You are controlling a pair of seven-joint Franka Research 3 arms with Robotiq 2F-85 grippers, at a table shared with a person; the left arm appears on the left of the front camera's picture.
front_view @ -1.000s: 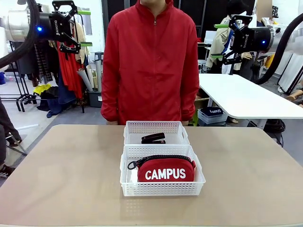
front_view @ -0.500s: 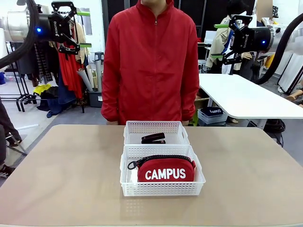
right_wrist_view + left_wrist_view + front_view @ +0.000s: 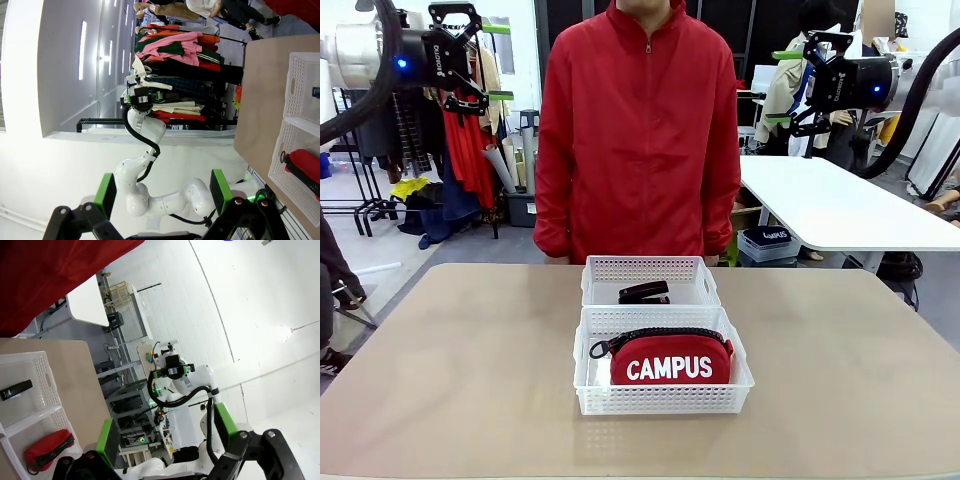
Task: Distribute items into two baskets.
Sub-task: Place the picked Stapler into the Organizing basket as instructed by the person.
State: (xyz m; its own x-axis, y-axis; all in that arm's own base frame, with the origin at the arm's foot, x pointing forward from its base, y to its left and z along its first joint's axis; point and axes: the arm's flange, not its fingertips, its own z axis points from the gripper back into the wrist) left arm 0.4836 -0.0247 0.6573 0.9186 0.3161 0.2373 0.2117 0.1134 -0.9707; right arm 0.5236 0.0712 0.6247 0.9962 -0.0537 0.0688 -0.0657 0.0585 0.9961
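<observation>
While both arms hung high above the desk (image 3: 470, 380) in the front view, the left gripper (image 3: 485, 58) at upper left and the right gripper (image 3: 782, 85) at upper right each stood with fingers spread wide and grasping nothing. Two white baskets sat touching end to end at the desk's middle: the near basket (image 3: 663, 398) held the red CAMPUS pouch (image 3: 669, 360), and the far basket (image 3: 650, 269) held the black stapler (image 3: 644, 292). A person in a red jacket (image 3: 640, 130) stood just behind the far basket. In the left wrist view, the green-padded fingers (image 3: 108, 436) rose released from the bottom edge, with the stapler (image 3: 16, 389) and pouch (image 3: 48, 450) in their baskets at lower left. In the right wrist view, the fingers (image 3: 105, 194) were likewise parted and empty, the pouch (image 3: 306, 162) lying in its basket at the right edge, the other basket (image 3: 300, 82) above it.
</observation>
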